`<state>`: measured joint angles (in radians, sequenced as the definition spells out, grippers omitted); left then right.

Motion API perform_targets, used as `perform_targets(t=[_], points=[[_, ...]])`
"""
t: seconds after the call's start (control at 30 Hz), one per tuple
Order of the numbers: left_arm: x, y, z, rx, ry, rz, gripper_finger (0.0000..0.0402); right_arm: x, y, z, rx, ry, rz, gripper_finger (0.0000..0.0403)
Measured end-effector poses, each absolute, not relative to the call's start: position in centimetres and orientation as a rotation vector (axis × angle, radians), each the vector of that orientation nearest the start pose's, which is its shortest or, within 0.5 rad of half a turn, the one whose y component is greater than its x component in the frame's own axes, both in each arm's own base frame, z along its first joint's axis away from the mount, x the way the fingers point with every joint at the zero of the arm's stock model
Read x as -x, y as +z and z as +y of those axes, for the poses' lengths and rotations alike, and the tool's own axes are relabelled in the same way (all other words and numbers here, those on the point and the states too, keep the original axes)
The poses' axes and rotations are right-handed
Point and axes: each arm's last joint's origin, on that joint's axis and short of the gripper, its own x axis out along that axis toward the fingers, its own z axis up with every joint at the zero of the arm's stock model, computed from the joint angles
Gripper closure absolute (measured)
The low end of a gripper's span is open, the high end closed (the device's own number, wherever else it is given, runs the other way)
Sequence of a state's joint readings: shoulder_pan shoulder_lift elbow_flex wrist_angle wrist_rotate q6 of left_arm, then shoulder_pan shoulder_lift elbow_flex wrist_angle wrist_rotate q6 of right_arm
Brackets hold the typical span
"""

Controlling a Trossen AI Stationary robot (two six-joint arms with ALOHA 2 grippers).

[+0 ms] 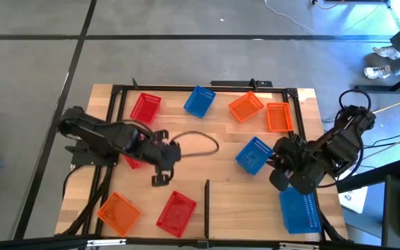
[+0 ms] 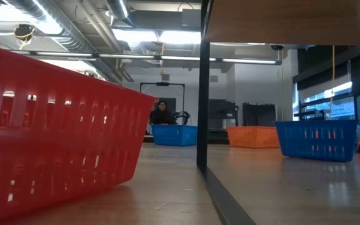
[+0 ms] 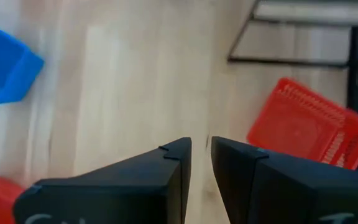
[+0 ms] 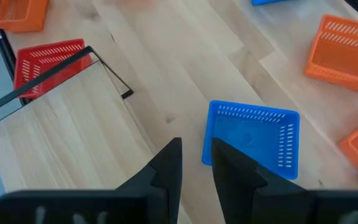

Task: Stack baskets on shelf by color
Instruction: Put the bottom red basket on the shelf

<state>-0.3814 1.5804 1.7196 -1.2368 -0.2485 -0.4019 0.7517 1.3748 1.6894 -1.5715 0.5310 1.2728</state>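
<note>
Along the front edge of the light wood plank shelf (image 1: 228, 180), 3 perforated plastic baskets lie apart: an orange basket (image 1: 119, 212) at the front left corner; a red basket (image 1: 177, 212) just left of the short black divider strip (image 1: 207, 201); a blue basket (image 1: 299, 208) at the front right corner.

Mid-board, the left gripper (image 3: 201, 146) hangs over bare wood, its fingers narrowly parted and grasping nothing; a second red basket (image 1: 132, 162) lies partly hidden under that arm. The right gripper (image 4: 196, 146) comes in from the right edge, also narrowly parted and empty, just beside a second blue basket (image 1: 254, 154).

Along the far edge sit a third red basket (image 1: 144, 107), a third blue basket (image 1: 199, 101) and 2 orange baskets (image 1: 246, 106), (image 1: 278, 117) close together.

No stack is started. The likeliest fault: with so slim a gap, the right fingers may land on the blue mesh wall instead of straddling it and shove the basket away; the left arm may drag the red basket beneath it.
</note>
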Motion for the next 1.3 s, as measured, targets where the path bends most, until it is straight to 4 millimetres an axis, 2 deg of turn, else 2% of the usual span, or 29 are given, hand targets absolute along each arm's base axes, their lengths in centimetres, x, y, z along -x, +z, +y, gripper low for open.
perform_targets(t=[0.27, 0.53, 0.97, 1.3], points=[[-29.9, 33.6, -14.4, -0.158, -0.05, 1.118, 0.0347, -16.4, 40.8, 13.3, -0.366, -0.412, 0.915, 0.0318], [-31.0, 28.8, -17.2, -0.163, -0.119, 1.088, 0.0347, -16.4, 40.8, 13.3, -0.364, -0.41, 0.917, 0.0318], [-30.7, 23.1, -17.4, -0.15, -0.133, 1.062, 0.0347, -16.4, 40.8, 13.3, -0.367, -0.407, 0.923, 0.0318], [-30.4, 20.7, -17.2, -0.115, -0.129, 1.032, 0.0347, -16.4, 40.8, 13.3, -0.371, -0.409, 0.922, 0.0318]])
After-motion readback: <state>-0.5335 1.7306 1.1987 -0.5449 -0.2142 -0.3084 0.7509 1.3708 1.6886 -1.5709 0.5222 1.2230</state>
